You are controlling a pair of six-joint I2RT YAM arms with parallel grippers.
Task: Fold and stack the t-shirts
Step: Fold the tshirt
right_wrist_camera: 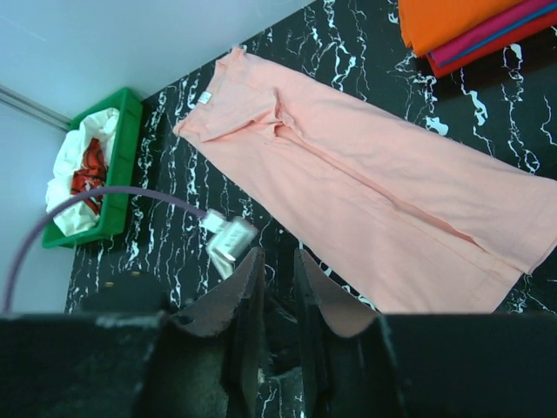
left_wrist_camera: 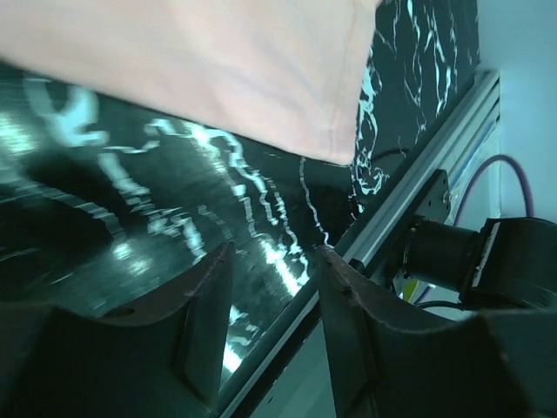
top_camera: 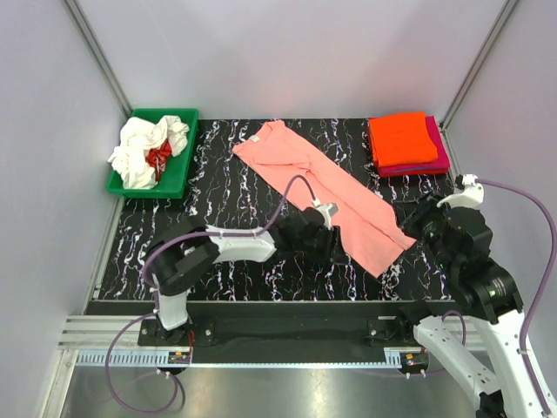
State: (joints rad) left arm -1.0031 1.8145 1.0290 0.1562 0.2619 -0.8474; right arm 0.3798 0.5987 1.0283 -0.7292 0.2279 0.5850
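Note:
A salmon-pink t-shirt, folded into a long strip, lies diagonally across the black marbled table. My left gripper is at the strip's near-left edge. In the left wrist view it stands open and empty, with the pink cloth just beyond its tips. My right gripper hovers by the strip's near-right end. Its jaws are a narrow gap apart with nothing between them, above the pink shirt. Folded orange, magenta and red t-shirts are stacked at the back right.
A green bin at the back left holds crumpled white and red shirts. The aluminium rail runs along the table's near edge. The left arm's cable arcs over the pink shirt's edge.

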